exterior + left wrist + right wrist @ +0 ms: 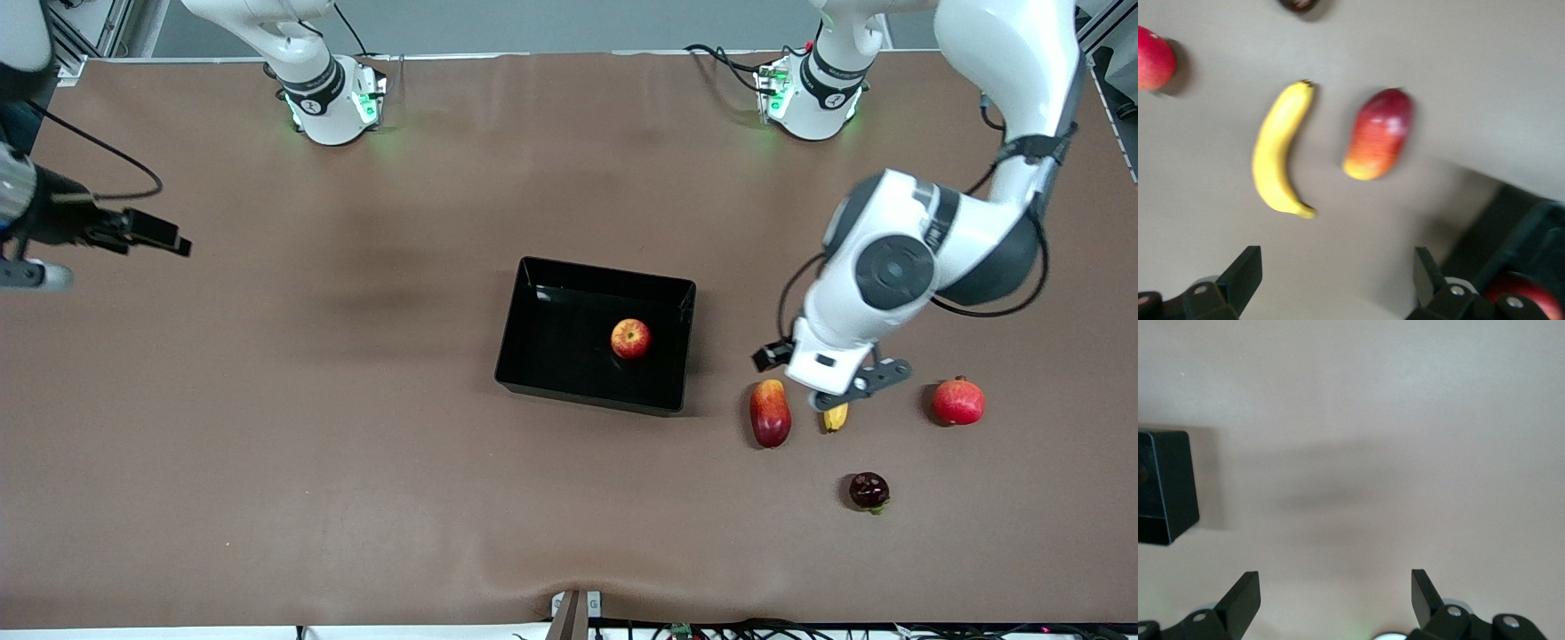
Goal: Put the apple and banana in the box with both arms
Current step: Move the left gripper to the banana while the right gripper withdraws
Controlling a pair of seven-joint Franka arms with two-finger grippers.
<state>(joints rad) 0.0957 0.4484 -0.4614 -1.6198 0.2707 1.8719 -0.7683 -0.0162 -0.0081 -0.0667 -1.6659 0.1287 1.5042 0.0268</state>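
The apple (630,339) lies in the black box (605,272) at mid-table. The banana (1278,150) lies on the table toward the left arm's end, between a red-yellow elongated fruit (1378,133) and an all-red round fruit (1151,57). In the front view only the banana's tip (835,416) shows under the left hand. My left gripper (1338,263) is open and empty, up over the banana (840,391). My right gripper (1336,587) is open and empty over bare table at the right arm's end; its hand (89,229) shows at the front view's edge.
The red-yellow elongated fruit (770,412), the all-red round fruit (957,401) and a small dark fruit (869,491) lie around the banana. The box's corner shows in the right wrist view (1165,487) and in the left wrist view (1518,227).
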